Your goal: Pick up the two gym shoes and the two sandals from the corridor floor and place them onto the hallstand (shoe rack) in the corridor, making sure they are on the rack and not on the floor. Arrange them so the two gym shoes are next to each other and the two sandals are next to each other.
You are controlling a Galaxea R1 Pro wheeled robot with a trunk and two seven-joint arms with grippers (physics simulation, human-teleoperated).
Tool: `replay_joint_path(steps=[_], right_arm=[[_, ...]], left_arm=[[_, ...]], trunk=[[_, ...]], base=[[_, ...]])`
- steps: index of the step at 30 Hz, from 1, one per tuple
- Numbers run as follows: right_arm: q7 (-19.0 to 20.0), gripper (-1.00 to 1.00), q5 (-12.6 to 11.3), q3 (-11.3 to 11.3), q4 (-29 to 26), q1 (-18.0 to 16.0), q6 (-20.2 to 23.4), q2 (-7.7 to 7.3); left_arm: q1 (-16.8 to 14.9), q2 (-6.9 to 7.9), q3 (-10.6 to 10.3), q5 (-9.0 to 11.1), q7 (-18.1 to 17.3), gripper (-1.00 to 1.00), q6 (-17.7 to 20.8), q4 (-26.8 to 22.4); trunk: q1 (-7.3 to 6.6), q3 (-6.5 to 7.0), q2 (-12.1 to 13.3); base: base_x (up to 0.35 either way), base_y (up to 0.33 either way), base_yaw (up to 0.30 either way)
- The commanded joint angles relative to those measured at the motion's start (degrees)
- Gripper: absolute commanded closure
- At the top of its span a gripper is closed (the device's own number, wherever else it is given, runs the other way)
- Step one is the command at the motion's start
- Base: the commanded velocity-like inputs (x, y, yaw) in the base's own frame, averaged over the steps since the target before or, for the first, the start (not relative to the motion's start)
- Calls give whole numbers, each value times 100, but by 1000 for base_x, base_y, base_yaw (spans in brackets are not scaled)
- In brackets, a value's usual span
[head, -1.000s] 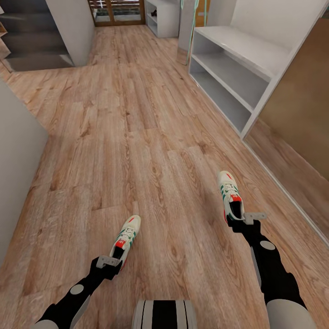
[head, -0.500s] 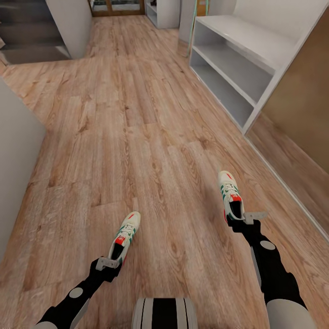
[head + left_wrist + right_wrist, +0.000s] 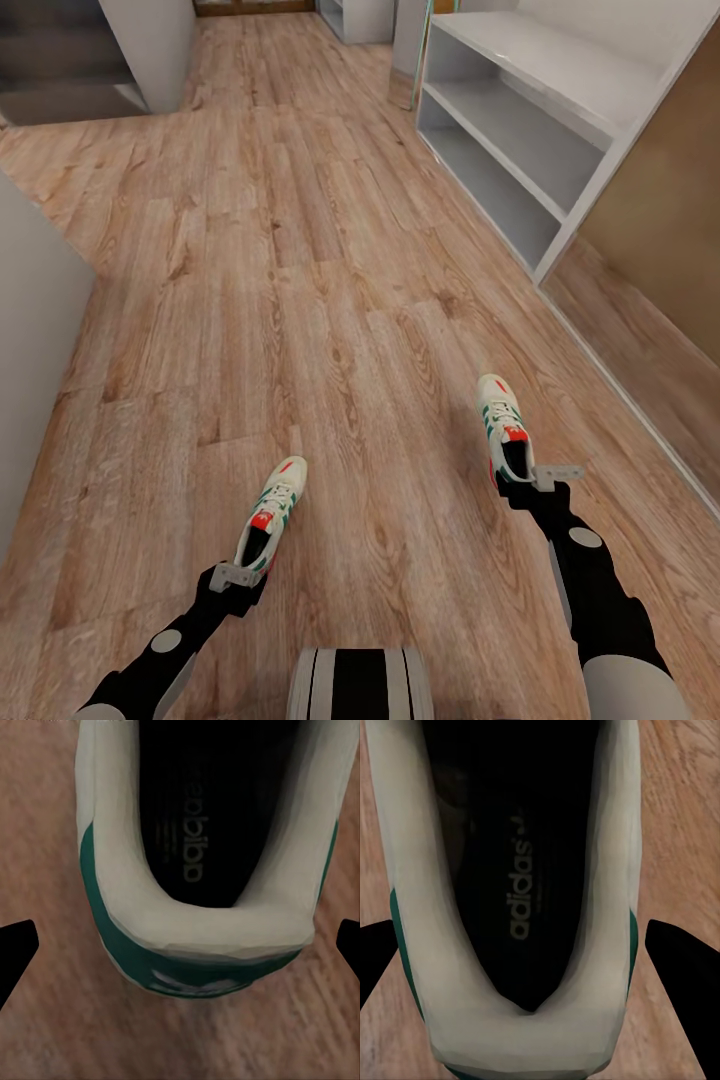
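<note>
My right gripper holds one white gym shoe with green stripes, toe pointing away, above the corridor floor (image 3: 300, 250); the other is loose on the floor. My left gripper (image 3: 240, 575) is open around the heel of the left gym shoe (image 3: 272, 510); its heel (image 3: 202, 937) sits between the dark fingertips (image 3: 15, 945). My right gripper (image 3: 530, 478) is shut on the heel of the right gym shoe (image 3: 500, 420), whose opening (image 3: 517, 907) lies between the fingertips (image 3: 682, 960). The light-grey hallstand (image 3: 540, 60) stands ahead on the right with bare shelves. The sandals are out of view.
A grey wall corner (image 3: 30, 330) juts in at the left. A brown panel (image 3: 660, 200) runs along the right past the hallstand's end. Farther back are a grey pillar (image 3: 150, 40) and another grey unit (image 3: 360, 15). Open wood floor lies ahead.
The whole view has shifted: the camera has tilted down and the hallstand sits higher in the picture. Only the right shoe stays in its gripper, unmoved relative to the arm; the left shoe has shifted forward from the left gripper.
</note>
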Motion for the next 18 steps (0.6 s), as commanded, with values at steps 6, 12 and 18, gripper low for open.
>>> replay_joint_path(steps=[6, 12, 18], right_arm=[[40, 100, 45, -15, -9, -1, 22, 3], [40, 100, 45, -15, -9, -2, 22, 3], [40, 100, 45, -15, -9, -1, 22, 3]], left_arm=[[-2, 4, -21, -32, 18, -100, -28, 3], [-2, 4, -21, -26, 18, -100, -29, 3], [-2, 11, -21, -25, 18, -100, -29, 3]], trunk=[[15, -136, -9], [22, -203, -13], [22, -203, -13]], base=[[0, 0, 0], [0, 0, 0], [0, 0, 0]])
